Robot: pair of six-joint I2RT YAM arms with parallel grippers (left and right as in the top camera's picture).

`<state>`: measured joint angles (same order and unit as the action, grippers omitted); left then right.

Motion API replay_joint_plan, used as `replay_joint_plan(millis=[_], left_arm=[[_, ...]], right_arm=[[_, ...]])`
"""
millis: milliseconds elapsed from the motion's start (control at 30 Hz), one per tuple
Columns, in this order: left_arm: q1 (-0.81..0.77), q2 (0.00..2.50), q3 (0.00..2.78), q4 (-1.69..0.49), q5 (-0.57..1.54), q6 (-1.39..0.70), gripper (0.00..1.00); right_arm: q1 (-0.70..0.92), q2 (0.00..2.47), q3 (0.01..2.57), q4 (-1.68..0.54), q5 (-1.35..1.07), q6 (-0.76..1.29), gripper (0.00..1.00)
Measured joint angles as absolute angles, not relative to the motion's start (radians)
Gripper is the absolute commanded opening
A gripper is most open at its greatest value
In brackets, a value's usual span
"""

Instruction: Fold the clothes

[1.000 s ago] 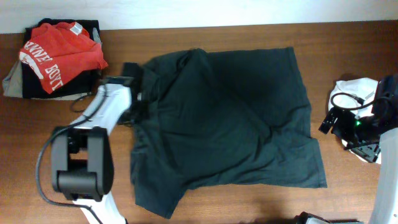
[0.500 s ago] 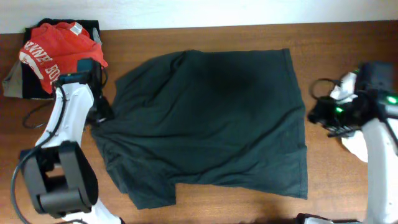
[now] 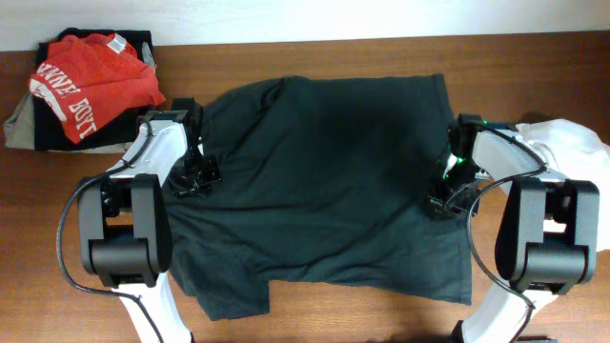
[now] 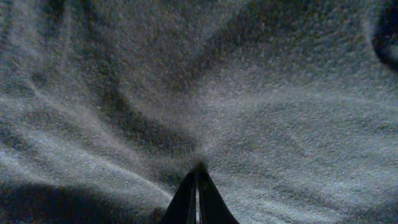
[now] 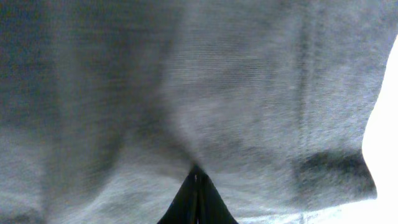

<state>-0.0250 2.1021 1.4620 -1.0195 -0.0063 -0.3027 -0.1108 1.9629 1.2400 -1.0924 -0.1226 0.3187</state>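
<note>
The clothes [image 3: 324,181], a very dark greenish-black T-shirt, lie spread plain side up across the middle of the wooden table [image 3: 534,67]. My left gripper [image 3: 193,179] is down on its left side near the sleeve. In the left wrist view, that gripper [image 4: 198,169] is shut, and the cloth [image 4: 236,93] puckers in creases toward the tips. My right gripper [image 3: 441,200] is down on the shirt's right edge. It [image 5: 196,170] is shut too, with folds of fabric [image 5: 186,81] drawn in to its tips.
A red T-shirt with white lettering [image 3: 91,81] tops a pile of clothing at the back left corner. A white cloth [image 3: 572,143] lies at the right edge, just behind the right arm. The shirt's lower left corner [image 3: 229,300] reaches close to the front edge.
The shirt has been pulled out flatter and shifted left. The right arm has swung in onto its right side from the table's right edge. The right gripper has closed.
</note>
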Motion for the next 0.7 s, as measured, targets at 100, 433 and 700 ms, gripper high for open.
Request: replay_joint_plan(millis=[100, 433, 700], left_arm=[[-0.024, 2.102, 1.463, -1.02, -0.008, -0.303, 0.12], [-0.017, 2.117, 1.467, -1.176, -0.01, -0.34, 0.23], [-0.023, 1.81, 1.457, -1.263, -0.041, -0.364, 0.18]], right_arm=[[-0.193, 1.958, 1.198, -1.056, -0.174, 0.319, 0.04], [-0.419, 1.956, 1.209, -1.046, -0.171, 0.371, 0.04], [-0.451, 1.85, 1.412, -1.28, -0.106, 0.331, 0.04]])
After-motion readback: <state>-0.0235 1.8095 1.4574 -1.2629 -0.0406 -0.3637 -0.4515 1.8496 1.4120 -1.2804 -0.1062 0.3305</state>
